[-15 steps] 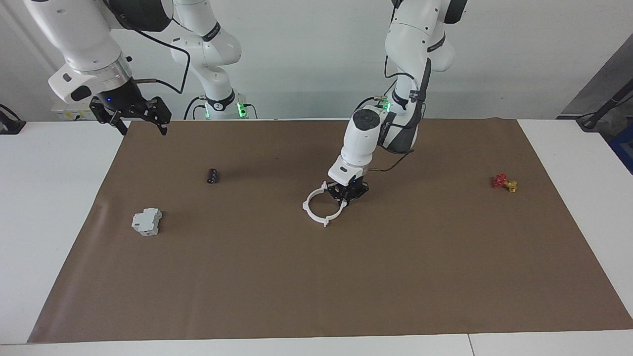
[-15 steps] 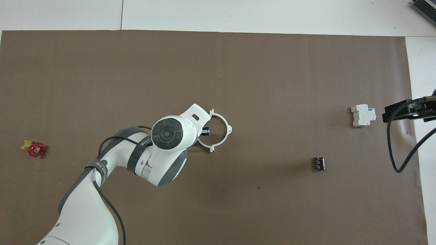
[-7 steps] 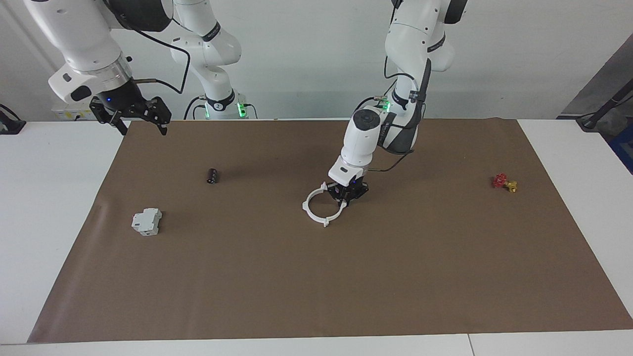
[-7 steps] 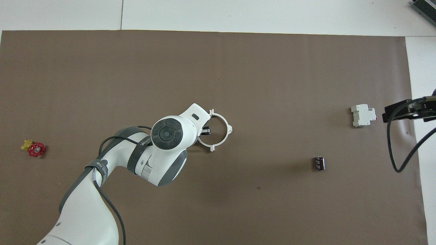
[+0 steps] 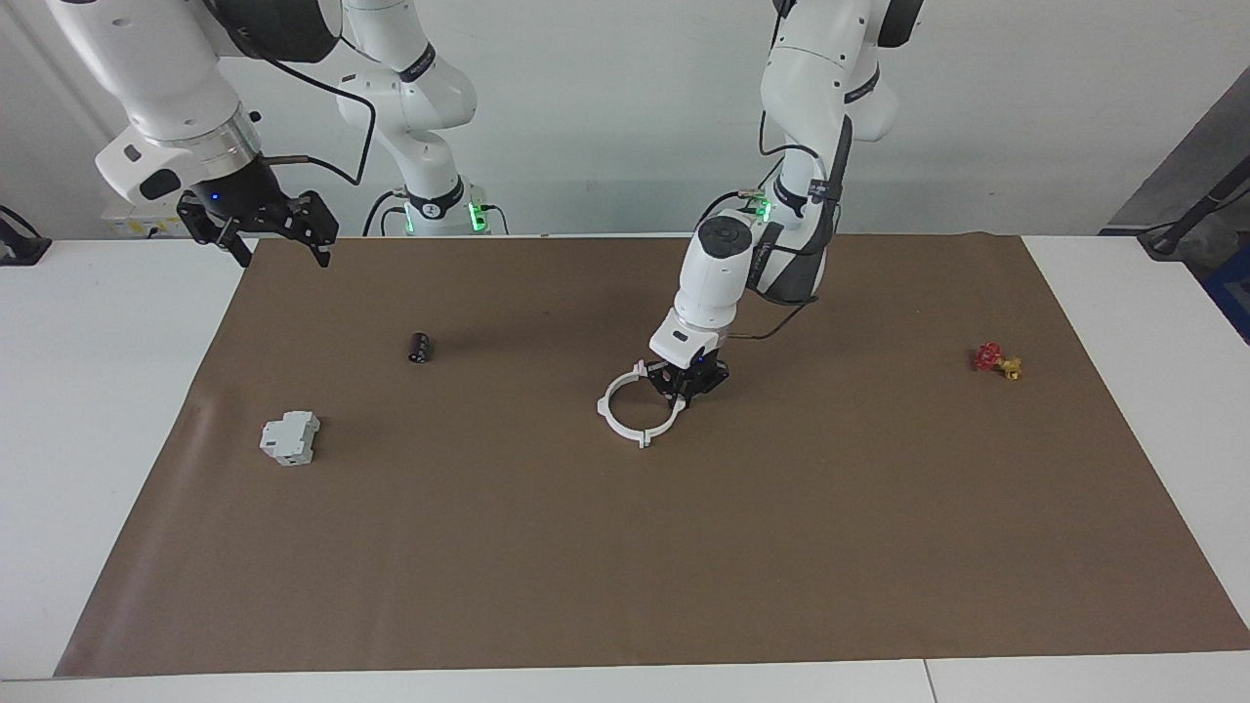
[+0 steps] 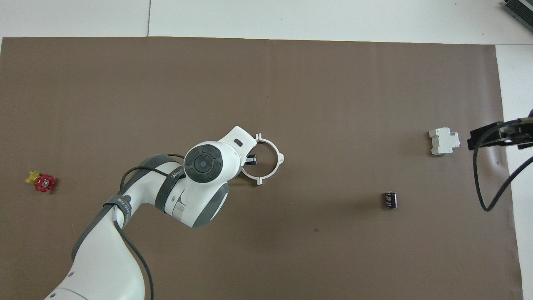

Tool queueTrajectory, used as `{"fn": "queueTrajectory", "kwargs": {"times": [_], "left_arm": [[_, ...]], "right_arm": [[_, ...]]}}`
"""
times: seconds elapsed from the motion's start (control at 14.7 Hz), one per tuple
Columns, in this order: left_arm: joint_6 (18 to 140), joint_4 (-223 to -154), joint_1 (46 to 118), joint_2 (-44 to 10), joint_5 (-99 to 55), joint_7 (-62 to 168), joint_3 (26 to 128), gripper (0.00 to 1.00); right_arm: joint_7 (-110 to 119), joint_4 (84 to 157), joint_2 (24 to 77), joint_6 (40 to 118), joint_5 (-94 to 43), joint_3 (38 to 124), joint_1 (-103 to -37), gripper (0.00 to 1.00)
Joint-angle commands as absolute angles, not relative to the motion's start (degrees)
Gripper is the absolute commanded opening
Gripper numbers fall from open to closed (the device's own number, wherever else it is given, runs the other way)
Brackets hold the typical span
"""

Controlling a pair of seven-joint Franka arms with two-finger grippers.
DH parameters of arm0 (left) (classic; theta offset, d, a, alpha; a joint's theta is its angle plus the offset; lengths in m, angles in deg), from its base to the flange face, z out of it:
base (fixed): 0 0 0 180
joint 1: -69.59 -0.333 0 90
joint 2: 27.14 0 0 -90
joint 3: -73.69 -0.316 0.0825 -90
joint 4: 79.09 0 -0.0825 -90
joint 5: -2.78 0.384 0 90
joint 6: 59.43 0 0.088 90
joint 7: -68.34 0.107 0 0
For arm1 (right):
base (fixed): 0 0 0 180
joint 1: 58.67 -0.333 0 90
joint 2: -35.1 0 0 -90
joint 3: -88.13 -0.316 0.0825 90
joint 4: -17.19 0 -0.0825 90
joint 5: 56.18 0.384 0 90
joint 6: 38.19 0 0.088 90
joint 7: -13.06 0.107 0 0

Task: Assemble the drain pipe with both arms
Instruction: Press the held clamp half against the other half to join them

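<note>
Still no chg: left pincer (image 5: 687, 392) clamped on drain pipe (image 5: 617, 418).

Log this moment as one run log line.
left end effector: shut on drain pipe, mid-mat | right end effector: open, waiting | stage: assembling

White table (image 5: 117, 410) carries a brown mat (image 5: 781, 547) bearing small parts.

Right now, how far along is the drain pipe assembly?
Looks mostly done: the two thin white plastic half-rings lie together as one ring on the brown mat. In hand: the left claw, shut, is down at the ring's rim. The right claw waits, open. Left: letting go, probably.
</note>
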State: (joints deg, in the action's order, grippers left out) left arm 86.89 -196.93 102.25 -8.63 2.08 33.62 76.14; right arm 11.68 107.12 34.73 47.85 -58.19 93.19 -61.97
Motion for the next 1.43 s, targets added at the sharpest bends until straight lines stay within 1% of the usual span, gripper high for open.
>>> {"fn": "queueTrajectory", "kwargs": {"times": [0.0,0.34,0.41,0.54,0.61,0.75,0.82,0.89,1.36], "left_arm": [[88.05,-197.3,103.25,-7.89,2.69,32.75,74.74,0.0],[88.13,-197.3,103.25,-7.89,3.04,32.84,74.74,0.0],[88.13,-197.3,103.25,-7.89,3.39,32.84,74.74,0.04],[88.05,-197.39,103.34,-7.89,3.48,32.75,74.74,0.42],[88.05,-197.39,103.34,-7.89,3.48,32.49,74.74,0.54],[87.96,-197.39,103.43,-7.89,3.48,30.64,74.74,0.61],[87.96,-197.39,103.43,-7.89,3.48,30.64,74.74,0.75],[87.87,-197.39,103.43,-7.89,3.57,30.55,74.74,1.0],[87.26,-197.39,103.25,-7.89,4.19,30.64,74.74,1.0]], "right_arm": [[10.34,107.28,34.4,47.42,-57.85,92.53,-60.95,1.0],[10.34,107.28,34.4,47.42,-57.85,92.53,-60.95,1.0],[10.34,107.28,34.4,47.42,-57.85,92.53,-60.95,1.0],[10.34,107.28,34.4,47.42,-57.85,92.53,-60.95,1.0],[10.34,107.28,34.4,47.42,-57.85,92.53,-60.95,1.0],[10.34,107.28,34.4,47.42,-57.85,92.62,-60.95,1.0],[10.34,107.28,34.4,47.42,-57.85,92.53,-60.95,1.0],[10.34,107.28,34.4,47.42,-57.85,92.53,-60.95,1.0],[10.34,107.28,34.4,47.42,-57.85,92.53,-60.95,1.0]]}}
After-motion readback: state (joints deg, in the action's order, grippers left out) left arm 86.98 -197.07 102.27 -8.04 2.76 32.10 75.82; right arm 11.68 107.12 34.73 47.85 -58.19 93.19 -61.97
